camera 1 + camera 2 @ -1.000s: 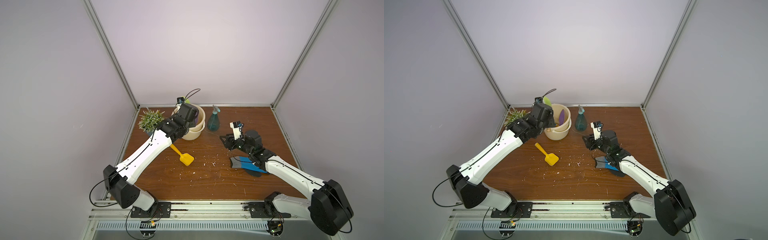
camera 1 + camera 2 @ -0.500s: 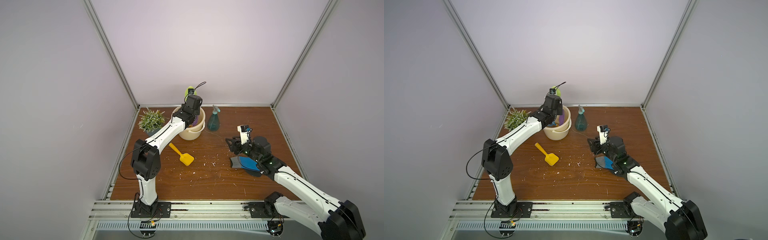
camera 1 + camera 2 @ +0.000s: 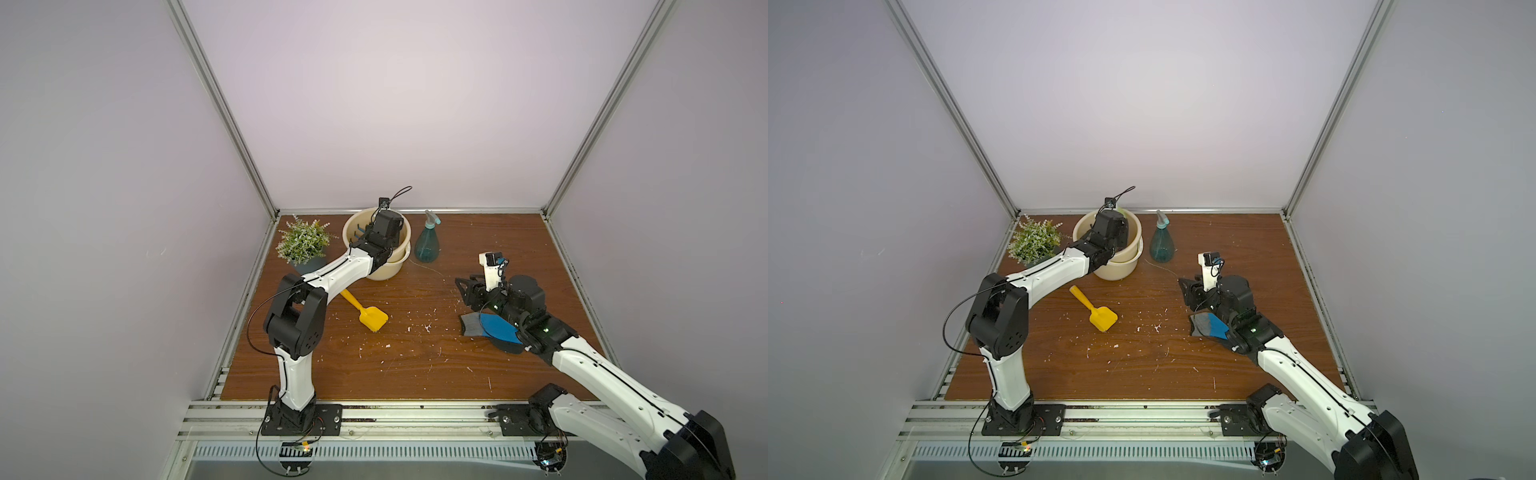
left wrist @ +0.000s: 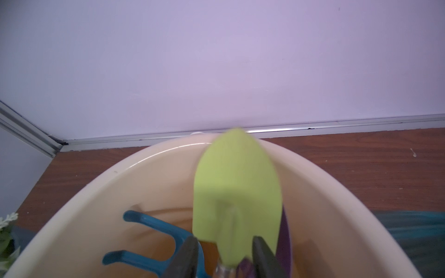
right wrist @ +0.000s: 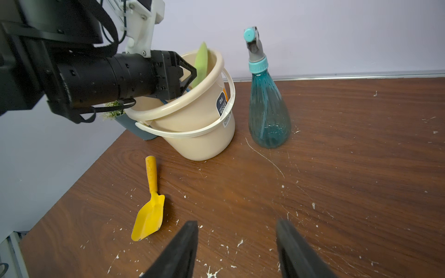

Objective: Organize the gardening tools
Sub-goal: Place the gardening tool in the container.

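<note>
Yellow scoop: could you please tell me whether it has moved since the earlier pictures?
No. In a top view the yellow scoop keeps its place relative to the spray bottle.

Pale lilac walls (image 3: 374, 104) framed in aluminium rails (image 3: 225, 108) enclose a brown wood-grain tabletop (image 3: 415, 374) (flecked white).

Blurred lime-green trowel (image 4: 237, 192), handle cut off at frame edge; purple trowel (image 4: 286, 245) mostly hidden behind it, in bucket (image 3: 359, 218) at table's (image 3: 415, 374) 11 o'clock.
</note>
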`<state>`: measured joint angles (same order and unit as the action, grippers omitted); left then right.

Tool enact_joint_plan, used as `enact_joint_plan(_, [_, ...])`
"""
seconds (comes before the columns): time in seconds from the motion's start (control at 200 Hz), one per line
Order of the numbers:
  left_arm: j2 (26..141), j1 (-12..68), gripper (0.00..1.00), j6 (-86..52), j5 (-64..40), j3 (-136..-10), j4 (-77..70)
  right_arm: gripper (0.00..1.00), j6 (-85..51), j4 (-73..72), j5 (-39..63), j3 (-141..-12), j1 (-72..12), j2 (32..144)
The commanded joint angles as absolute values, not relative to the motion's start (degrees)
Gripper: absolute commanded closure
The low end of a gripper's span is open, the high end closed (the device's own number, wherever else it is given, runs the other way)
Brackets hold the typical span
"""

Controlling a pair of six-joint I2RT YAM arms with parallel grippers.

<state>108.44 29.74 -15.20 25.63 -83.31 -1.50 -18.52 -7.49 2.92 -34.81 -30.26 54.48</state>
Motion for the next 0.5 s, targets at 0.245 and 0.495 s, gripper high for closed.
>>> enact_joint_plan(0.245, [97.2,29.5,0.48,-14.2,23.6,-85.8,0.6,0.41,-19.4,-11.2,8.2,-38.3,-30.5,60.8])
enact_joint_plan(0.495, [82.3,32.0,0.47,-15.1,24.6,-70.8,2.1,0.41,-20.6,-15.0,15.1,-39.4,-33.4,68.4])
